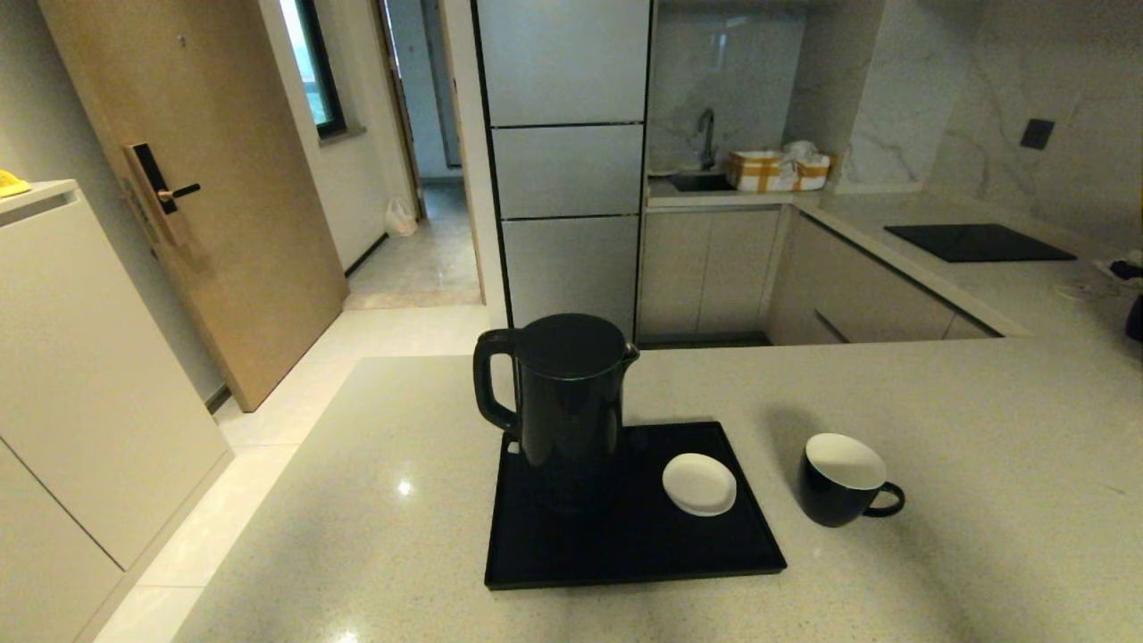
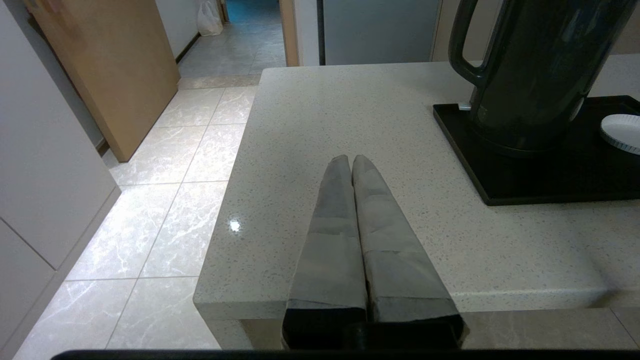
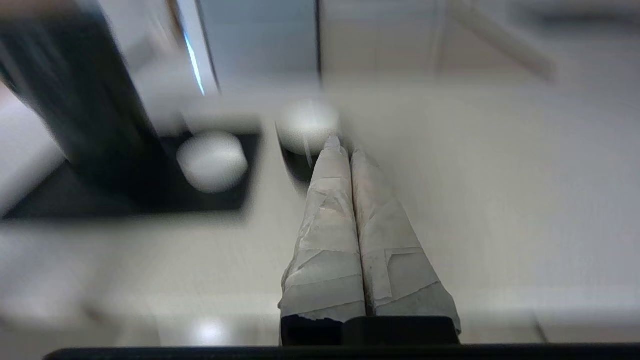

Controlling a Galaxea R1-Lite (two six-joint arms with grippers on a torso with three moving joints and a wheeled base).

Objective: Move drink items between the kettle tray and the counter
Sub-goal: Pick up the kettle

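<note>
The tall black kettle (image 1: 563, 402) stands at the far left corner of the black tray (image 1: 625, 545), handle to the left. The black cup with white inside (image 1: 844, 487) sits on the beige counter (image 1: 982, 500) just right of the tray, handle to the right. Neither arm shows in the head view. My left gripper (image 2: 351, 160) is shut and empty above the counter's near left part, with the kettle (image 2: 530, 75) ahead to its right. My right gripper (image 3: 342, 146) is shut and empty, its tips high above the counter and well short of the cup (image 3: 306, 126).
A small white saucer (image 1: 699, 483) lies on the tray's right half. The counter's left edge (image 2: 230, 200) drops to a tiled floor. A black cooktop panel (image 1: 978, 241) lies on the far right worktop, with a sink and a box behind.
</note>
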